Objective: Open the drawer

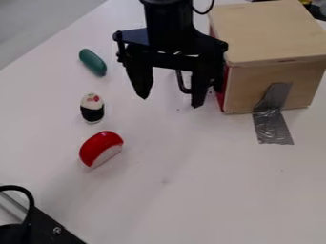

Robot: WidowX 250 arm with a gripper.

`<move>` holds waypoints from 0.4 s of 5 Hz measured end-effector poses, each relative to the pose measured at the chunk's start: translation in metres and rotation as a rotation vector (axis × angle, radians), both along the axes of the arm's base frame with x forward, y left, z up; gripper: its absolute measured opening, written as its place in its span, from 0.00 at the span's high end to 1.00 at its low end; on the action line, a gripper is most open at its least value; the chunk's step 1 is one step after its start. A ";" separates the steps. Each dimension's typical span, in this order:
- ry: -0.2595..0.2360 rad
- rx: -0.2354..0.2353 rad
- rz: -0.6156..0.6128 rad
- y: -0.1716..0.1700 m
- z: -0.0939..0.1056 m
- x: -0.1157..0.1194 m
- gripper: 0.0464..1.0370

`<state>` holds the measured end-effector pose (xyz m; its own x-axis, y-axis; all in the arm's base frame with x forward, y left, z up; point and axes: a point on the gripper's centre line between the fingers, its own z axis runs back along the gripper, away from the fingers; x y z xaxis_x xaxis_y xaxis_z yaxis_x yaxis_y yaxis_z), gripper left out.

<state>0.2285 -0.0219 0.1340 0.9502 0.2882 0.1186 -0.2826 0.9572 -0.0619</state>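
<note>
The claw (170,101) stands wide open with nothing in it, beside the left side of the wooden box (277,38). There the red drawer (221,99) seems shut. A careless grip may slip or twist the box, if the tape (274,126) is weak. Pulling left appears possible, between box and toy sushi (92,108); the worktop's (191,200) edge is farther left.

Blk arm (169,24), thin blk cable (204,13); blk gripper (170,101) w/ wide crossbar (168,60), 2 tapered fingers (139,78).
</note>
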 end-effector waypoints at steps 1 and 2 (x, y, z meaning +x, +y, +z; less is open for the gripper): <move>0.017 0.001 0.002 0.000 -0.004 -0.002 0.04; 0.001 -0.009 0.036 0.002 0.000 0.027 0.04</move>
<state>0.2555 -0.0198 0.1340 0.9393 0.3233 0.1151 -0.3169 0.9459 -0.0701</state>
